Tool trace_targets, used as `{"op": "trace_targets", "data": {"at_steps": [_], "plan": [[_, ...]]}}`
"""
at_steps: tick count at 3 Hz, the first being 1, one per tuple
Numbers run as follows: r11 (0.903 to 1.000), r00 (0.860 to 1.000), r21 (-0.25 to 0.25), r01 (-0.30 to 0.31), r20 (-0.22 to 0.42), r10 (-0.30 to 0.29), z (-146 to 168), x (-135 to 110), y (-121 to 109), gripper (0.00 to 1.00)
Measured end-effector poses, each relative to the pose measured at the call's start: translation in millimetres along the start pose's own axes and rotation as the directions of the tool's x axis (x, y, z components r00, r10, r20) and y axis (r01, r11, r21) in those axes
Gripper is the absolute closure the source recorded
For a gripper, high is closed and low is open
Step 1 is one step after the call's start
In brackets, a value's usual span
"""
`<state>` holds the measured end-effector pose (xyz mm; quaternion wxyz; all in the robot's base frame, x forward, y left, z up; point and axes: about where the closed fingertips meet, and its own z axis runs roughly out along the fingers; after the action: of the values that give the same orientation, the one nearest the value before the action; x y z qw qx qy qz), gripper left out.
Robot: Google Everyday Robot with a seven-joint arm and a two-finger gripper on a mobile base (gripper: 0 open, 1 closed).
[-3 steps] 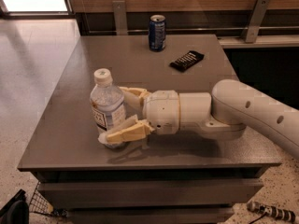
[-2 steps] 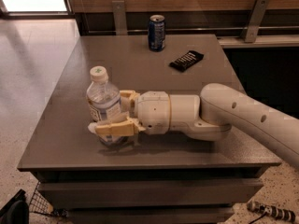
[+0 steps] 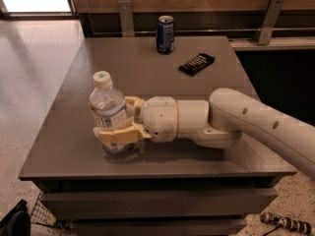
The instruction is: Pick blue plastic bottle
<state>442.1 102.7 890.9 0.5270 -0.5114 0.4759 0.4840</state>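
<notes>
On the front-left part of the flat grey-brown tabletop (image 3: 64,132), found the clear bluish-tinted plastic bottle (image 3: 109,109) with white screw cap and white-and-blue label, standing, cap end leaning slightly left. Saw the cream two-finger gripper (image 3: 115,118) clamped around its lower half at label height: near finger (image 3: 118,134) laid across the front, far finger (image 3: 132,102) pressed in behind. Could not tell base on or off the surface. Traced the white rounded arm (image 3: 246,122) back to the right edge of view, lying low over the tabletop. Compared with a second before: found the near finger swung in from an angled, spread pose to flat against the plastic, the wrist pushed further left, the bottle nudged a little leftward with it. Against the picture just before this one, noted almost no change beyond a slight leftward creep of the wrist. At the far edge, noted the shorter dark blue metal drink can (image 3: 165,34) upright and the flat black packet (image 3: 197,64) near it, both well apart from the gripper and unmoved.
</notes>
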Motion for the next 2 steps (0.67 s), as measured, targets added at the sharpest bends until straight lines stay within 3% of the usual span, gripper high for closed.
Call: {"op": "trace_targets", "data": {"at_steps": [1, 2], "plan": [[0.9998, 1.000, -0.022, -0.001, 0.006, 0.001, 2.3, -4.6, -4.5, 1.00], [0.9988, 0.999, -0.038, 0.031, 0.021, -0.030, -3.7, -31.8, -16.8, 1.00]]}}
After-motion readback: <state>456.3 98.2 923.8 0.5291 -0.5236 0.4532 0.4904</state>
